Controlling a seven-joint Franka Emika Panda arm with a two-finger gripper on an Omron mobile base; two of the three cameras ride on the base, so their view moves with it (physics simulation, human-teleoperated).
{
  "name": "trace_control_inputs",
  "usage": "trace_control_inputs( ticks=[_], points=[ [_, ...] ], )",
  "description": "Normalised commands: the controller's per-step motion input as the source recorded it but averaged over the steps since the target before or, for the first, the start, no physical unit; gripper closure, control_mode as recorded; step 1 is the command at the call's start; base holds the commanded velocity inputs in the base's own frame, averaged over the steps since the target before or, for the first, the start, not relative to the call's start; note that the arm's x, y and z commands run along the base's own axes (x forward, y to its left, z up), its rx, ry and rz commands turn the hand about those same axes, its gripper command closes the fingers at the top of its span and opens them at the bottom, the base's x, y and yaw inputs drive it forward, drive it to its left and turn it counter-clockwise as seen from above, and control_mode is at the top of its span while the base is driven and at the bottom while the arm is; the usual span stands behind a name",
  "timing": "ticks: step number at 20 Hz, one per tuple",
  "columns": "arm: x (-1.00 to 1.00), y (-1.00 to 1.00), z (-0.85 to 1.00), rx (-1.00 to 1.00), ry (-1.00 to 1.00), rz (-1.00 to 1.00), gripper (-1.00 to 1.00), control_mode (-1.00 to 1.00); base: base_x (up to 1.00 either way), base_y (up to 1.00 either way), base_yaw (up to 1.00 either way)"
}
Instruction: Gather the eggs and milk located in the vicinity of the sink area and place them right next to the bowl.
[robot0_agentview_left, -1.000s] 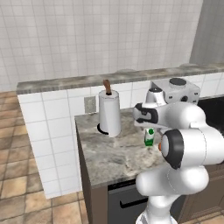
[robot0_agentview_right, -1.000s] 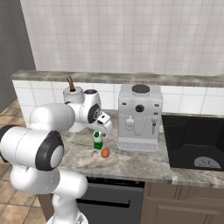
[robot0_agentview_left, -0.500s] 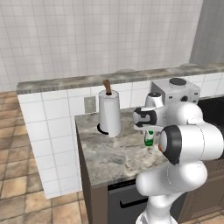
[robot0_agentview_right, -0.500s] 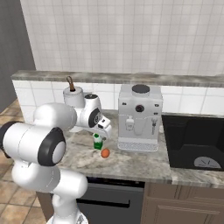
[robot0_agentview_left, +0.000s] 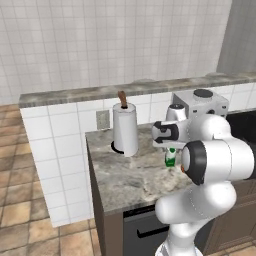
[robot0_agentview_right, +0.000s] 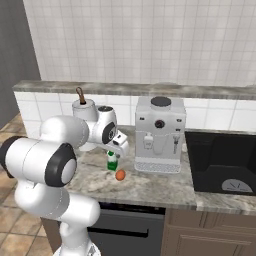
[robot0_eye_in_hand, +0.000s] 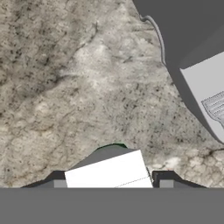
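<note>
Three views cover the moment. From the left base camera, the milk (robot0_agentview_left: 170, 157) stands upright on the marble counter (robot0_agentview_left: 130, 175), a little way from the paper-towel roll (robot0_agentview_left: 125, 129), with the gripper (robot0_agentview_left: 171, 148) directly above it and the arm's big white elbow crowding in from the right; the fingers themselves are hidden behind the wrist, so the grip cannot be judged from this side. From the right base camera, the milk (robot0_agentview_right: 112, 161) sits just under the gripper (robot0_agentview_right: 115, 150), one egg (robot0_agentview_right: 120, 175) lies on the counter (robot0_agentview_right: 150, 185) just beside the carton, near the coffee machine (robot0_agentview_right: 159, 134), and the sink (robot0_agentview_right: 222, 162) lies well apart to the right; the wrist again masks the fingertips. From the hand camera, the white top of the milk (robot0_eye_in_hand: 109, 171) lies between the two dark fingertips (robot0_eye_in_hand: 57, 181), which stand close on either side of it, though whether they are touching and clamped or still a little apart cannot be told, since the lower edge cuts them off. The step in hand looks like taking hold of the milk. The next move would call for a firm squeeze and a straight lift clear of the egg, then a carry towards the bowl.
</note>
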Motion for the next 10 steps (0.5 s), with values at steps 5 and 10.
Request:
trace_control_inputs(
  ticks=[5,10],
  points=[
    [0.0,0.0,0.0,0.0,0.0,0.0,1.0,-1.0,0.0,0.0,0.0],
    [-0.31,0.02,0.31,0.01,-0.02,0.0,1.0,-1.0,0.0,0.0,0.0]
  ],
)
